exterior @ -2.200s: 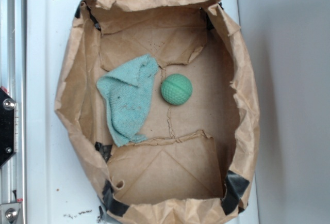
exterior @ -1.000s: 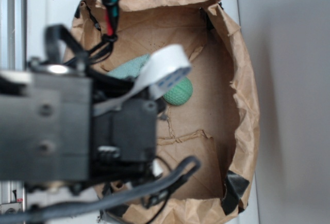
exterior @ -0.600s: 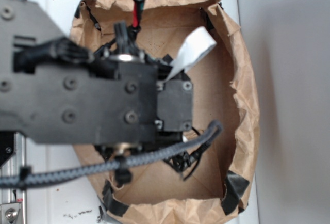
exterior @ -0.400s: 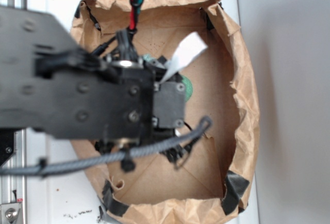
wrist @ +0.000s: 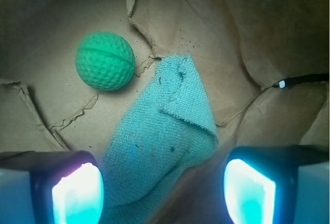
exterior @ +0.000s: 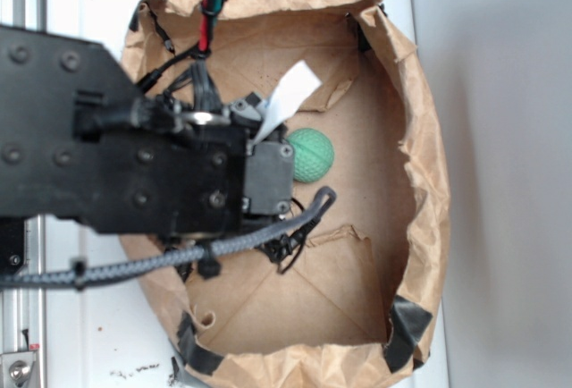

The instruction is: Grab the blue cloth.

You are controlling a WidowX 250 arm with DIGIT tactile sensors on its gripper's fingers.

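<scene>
Since a moment ago the arm has slid toward the left side of the paper-lined box (exterior: 420,182), so the green ball (exterior: 311,155) is uncovered again in the exterior view, and the white ribbon cable (exterior: 284,93) now sits further left.

Left to right in the wrist view: the left fingertip pad (wrist: 77,195) glows at the bottom edge, the green ball lies near the top left on the brown paper, the blue cloth (wrist: 162,149) runs diagonally from beside the ball down between the pads, and the right pad is at the lower right. The gripper (wrist: 162,193) is open wide, its jaws standing either side of the cloth's lower end and holding nothing.

To do this step well, I would judge that the gripper should go straight down onto the thick folded ridge in the middle of the cloth — the flat edges would slip out — and press lightly into the paper before closing. The ball is near the cloth's upper tip but well clear of the jaws, so it need not be disturbed.

In the exterior view the arm covers the cloth entirely, and the worktop (exterior: 89,12) shows only at the edges. The wrist view cuts off the cloth's lowest part, so how high the gripper hangs above it is hard to tell.
</scene>
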